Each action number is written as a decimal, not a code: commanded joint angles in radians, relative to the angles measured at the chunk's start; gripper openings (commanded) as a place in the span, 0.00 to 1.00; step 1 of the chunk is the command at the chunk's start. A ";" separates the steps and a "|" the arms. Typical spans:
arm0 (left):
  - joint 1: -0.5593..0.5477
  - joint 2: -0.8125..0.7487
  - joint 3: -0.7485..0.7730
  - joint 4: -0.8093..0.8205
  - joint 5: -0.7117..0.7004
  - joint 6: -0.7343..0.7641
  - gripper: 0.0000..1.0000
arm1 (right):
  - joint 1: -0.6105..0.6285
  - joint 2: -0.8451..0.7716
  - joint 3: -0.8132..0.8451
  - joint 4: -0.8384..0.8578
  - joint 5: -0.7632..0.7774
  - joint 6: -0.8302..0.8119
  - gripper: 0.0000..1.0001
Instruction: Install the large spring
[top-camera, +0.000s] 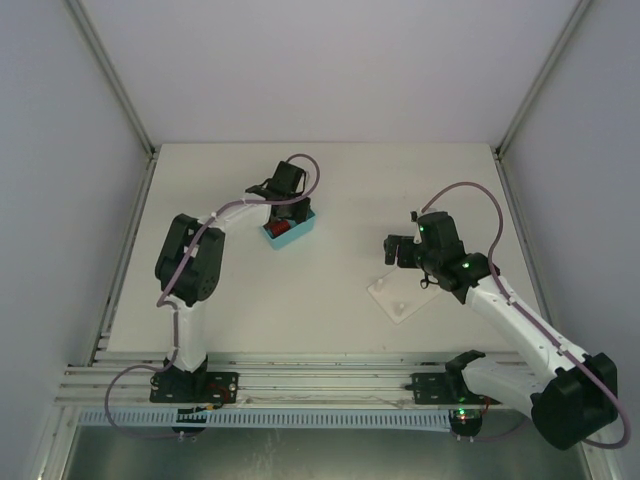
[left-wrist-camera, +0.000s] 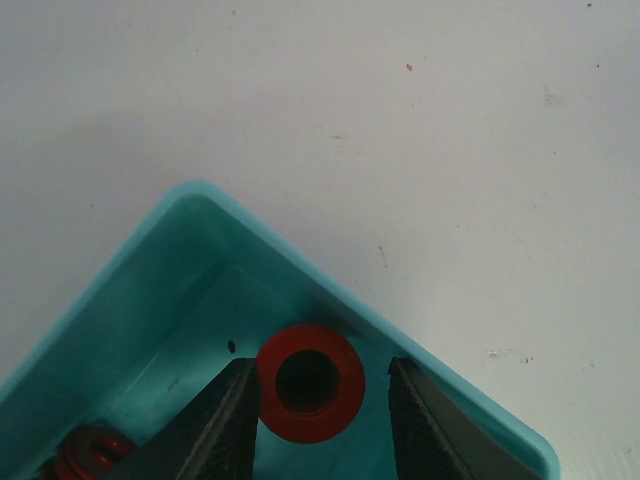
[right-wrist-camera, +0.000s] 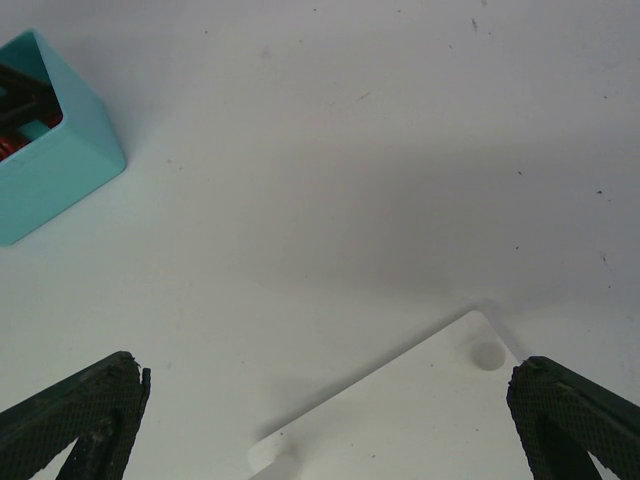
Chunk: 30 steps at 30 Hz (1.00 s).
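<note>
Spring (left-wrist-camera: 310, 383) end-on between left gripper (left-wrist-camera: 320, 370) jaws in teal bin (left-wrist-camera: 130, 300) for pickup; clamped or not, can't tell. Right gripper (right-wrist-camera: 325, 368) gapes wide over base plate (right-wrist-camera: 420, 410), prob. waiting.

Left claw (left-wrist-camera: 322, 375) narrowly parted, pointing down; right claw (right-wrist-camera: 328, 370) spread wide.

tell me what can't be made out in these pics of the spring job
Red spring, left wrist: seen end-on, length hidden; whether the left gripper grips it is unclear, a gap shows beside one finger.
Second red part, left wrist: cut off by the bottom edge.
Teal bin contents, top view: covered by the left gripper, too small.
White plate, right wrist: cut off by the bottom edge.
</note>
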 joint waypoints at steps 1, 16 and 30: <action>-0.004 0.038 0.024 -0.043 0.015 0.017 0.42 | 0.003 -0.005 -0.006 0.009 0.017 -0.013 0.99; -0.003 0.063 0.038 -0.067 -0.019 0.009 0.41 | 0.003 -0.014 -0.005 0.008 0.021 -0.013 0.99; -0.003 -0.085 -0.005 -0.049 -0.114 -0.019 0.41 | 0.003 -0.021 -0.011 0.015 0.013 -0.012 0.99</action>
